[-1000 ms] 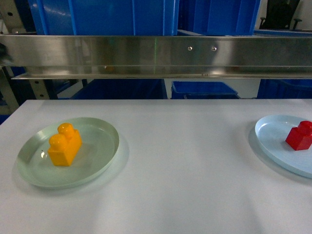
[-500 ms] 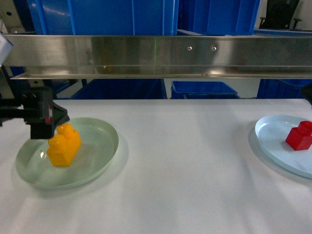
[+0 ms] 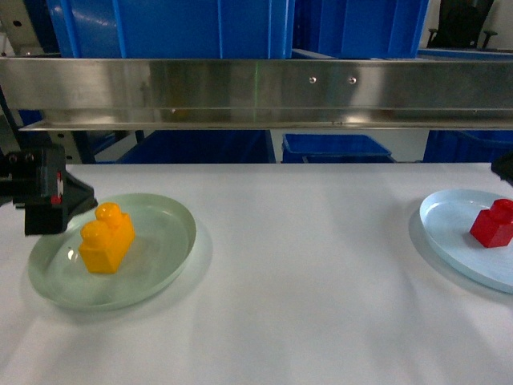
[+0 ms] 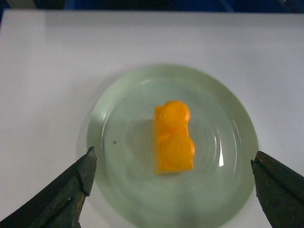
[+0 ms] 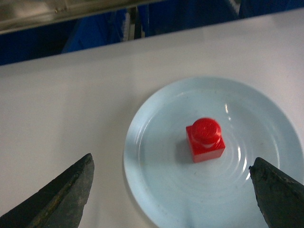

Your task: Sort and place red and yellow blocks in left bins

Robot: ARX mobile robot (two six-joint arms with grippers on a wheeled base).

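Note:
The yellow block [image 3: 107,237] stands on a pale green plate [image 3: 172,241] at the table's left. My left gripper [image 3: 48,196] hovers just left of it and is open. In the left wrist view the yellow block [image 4: 173,137] lies ahead, centred between the wide-apart fingers [image 4: 83,175]. The red block [image 3: 493,223] rests on a pale blue plate [image 3: 441,228] at the right edge. In the right wrist view my right gripper [image 5: 171,161] is open above the plate, with the red block [image 5: 205,139] just beyond the gap. Blue bins [image 3: 168,28] stand behind the steel rail.
A wide steel rail [image 3: 256,92] runs across the back of the white table [image 3: 304,273]. More blue crates [image 3: 337,148] sit below and behind it. A dark edge of the right arm [image 3: 506,167] shows at the far right.
My left gripper came into the head view from the left and has since settled slightly lower and further left beside the green plate. A dark edge of the right arm appeared. Neither block moved.

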